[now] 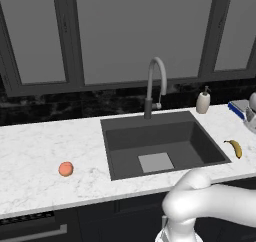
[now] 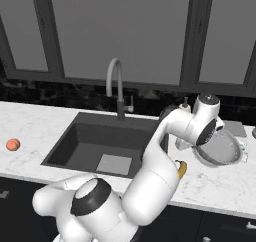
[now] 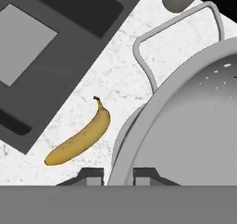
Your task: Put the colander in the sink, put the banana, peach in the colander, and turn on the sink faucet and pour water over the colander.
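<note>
Perforated grey colander [image 3: 194,126] rim (thin, curved) pinched by the hand [image 3: 121,174] beside the banana [image 3: 79,139].

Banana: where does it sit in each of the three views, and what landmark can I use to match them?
Left base view: the banana lies at the right, on the counter just right of the sink.
Right base view: it peeks out from behind the arm, low and right of centre, by the sink's right rim.
Hand view: lower left, on the counter between the sink and the colander.
Shared landmark: the sink's right rim.
</note>
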